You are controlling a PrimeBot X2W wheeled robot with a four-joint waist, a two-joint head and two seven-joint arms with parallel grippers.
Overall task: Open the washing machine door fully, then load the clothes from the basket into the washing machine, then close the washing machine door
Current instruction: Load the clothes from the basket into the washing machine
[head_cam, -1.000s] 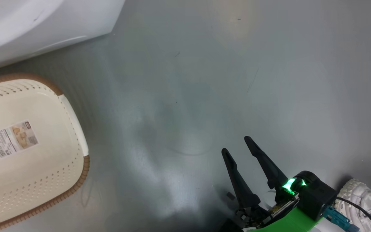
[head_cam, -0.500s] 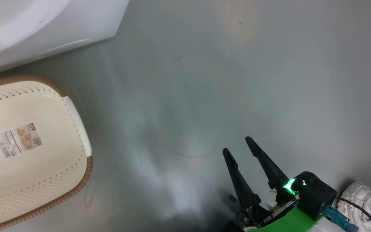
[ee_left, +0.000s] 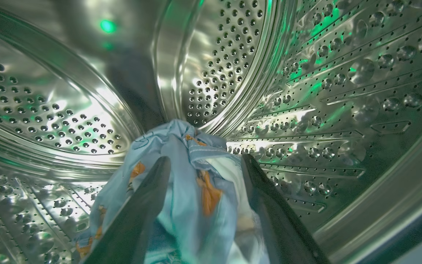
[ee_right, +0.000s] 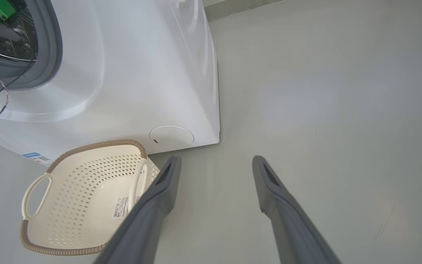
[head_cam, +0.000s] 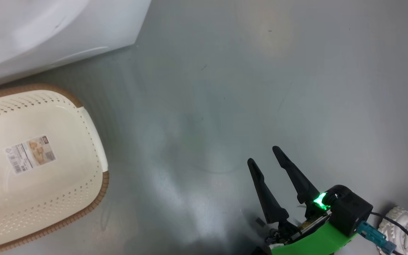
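One white washing machine point(ee_right: 130, 73) stands with the basket point(ee_right: 97, 144) empty right in front of it. Inside its drum point(ee_left: 343, 91) lie the clothes point(ee_left: 196, 190), between the wide-apart fingers point(ee_left: 141, 205) of our left gripper point(ee_left: 205, 157). We back straight out, snagging nothing. Our right gripper point(ee_right: 215, 159) waits open beside it.

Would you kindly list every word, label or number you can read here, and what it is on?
No text is legible.
Too small to read: barcode sticker inside the basket.
Too blurred to read: blue label on the washing machine.
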